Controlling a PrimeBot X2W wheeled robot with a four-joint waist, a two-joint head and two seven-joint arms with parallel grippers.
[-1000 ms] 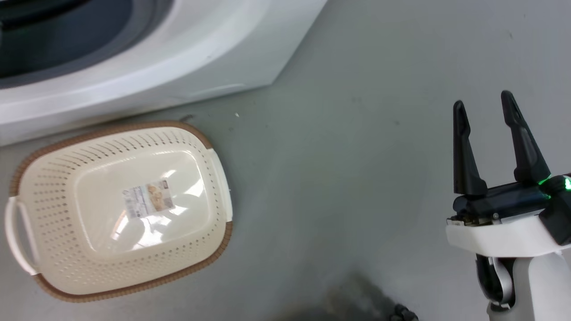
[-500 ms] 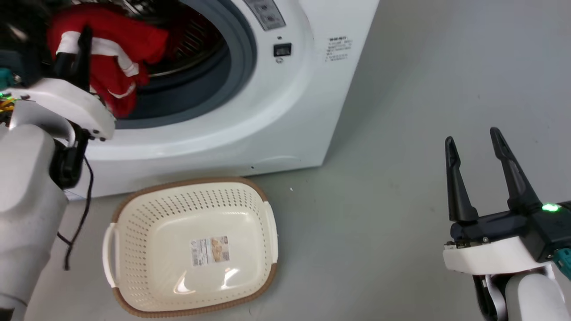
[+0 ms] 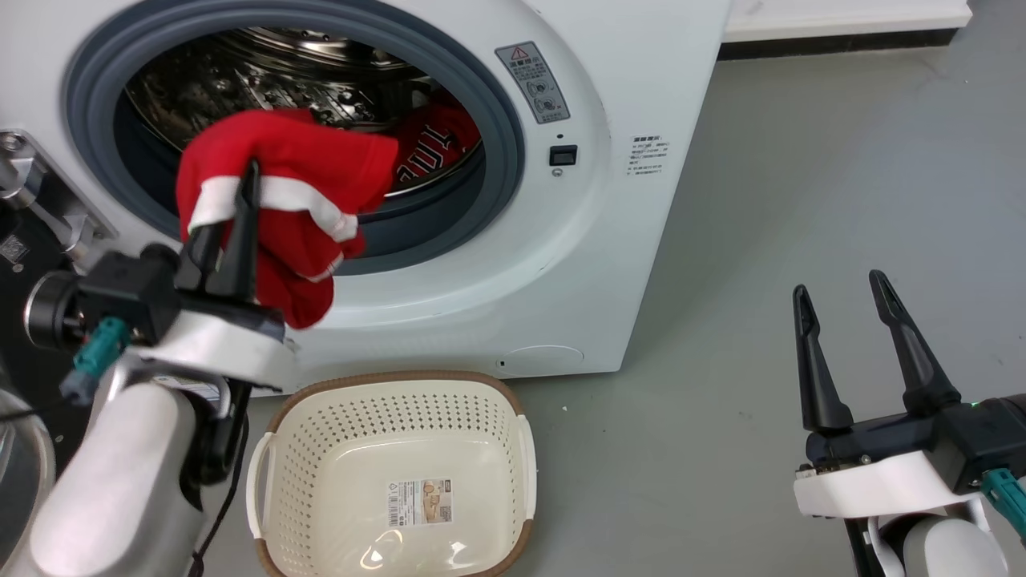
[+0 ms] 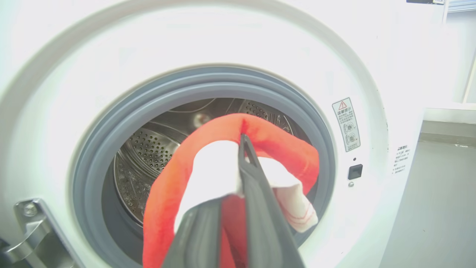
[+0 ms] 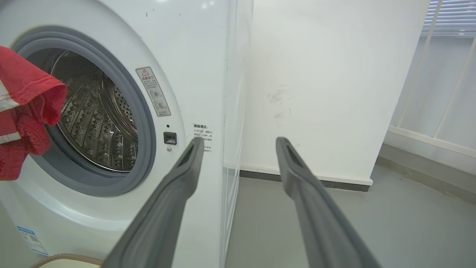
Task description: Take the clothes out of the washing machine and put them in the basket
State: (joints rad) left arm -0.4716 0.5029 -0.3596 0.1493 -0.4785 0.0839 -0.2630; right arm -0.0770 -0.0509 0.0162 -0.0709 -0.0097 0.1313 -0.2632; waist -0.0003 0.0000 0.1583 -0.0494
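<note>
The bright red jersey cloth [image 3: 280,200] with white trim hangs at the porthole of the white front-loading washing machine [image 3: 609,240], pinched between the fingers of your left gripper [image 3: 240,192]. Draw it clear, then release low over the cream perforated plastic basket [image 3: 385,377] on the floor below. The fingers of your right gripper [image 3: 838,284] stand spread.

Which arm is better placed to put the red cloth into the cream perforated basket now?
Left. The left gripper is shut on the bright red jersey cloth with white stripes, and the cream-white perforated plastic basket stands below it. The right gripper is open, empty, and far to the side.
</note>
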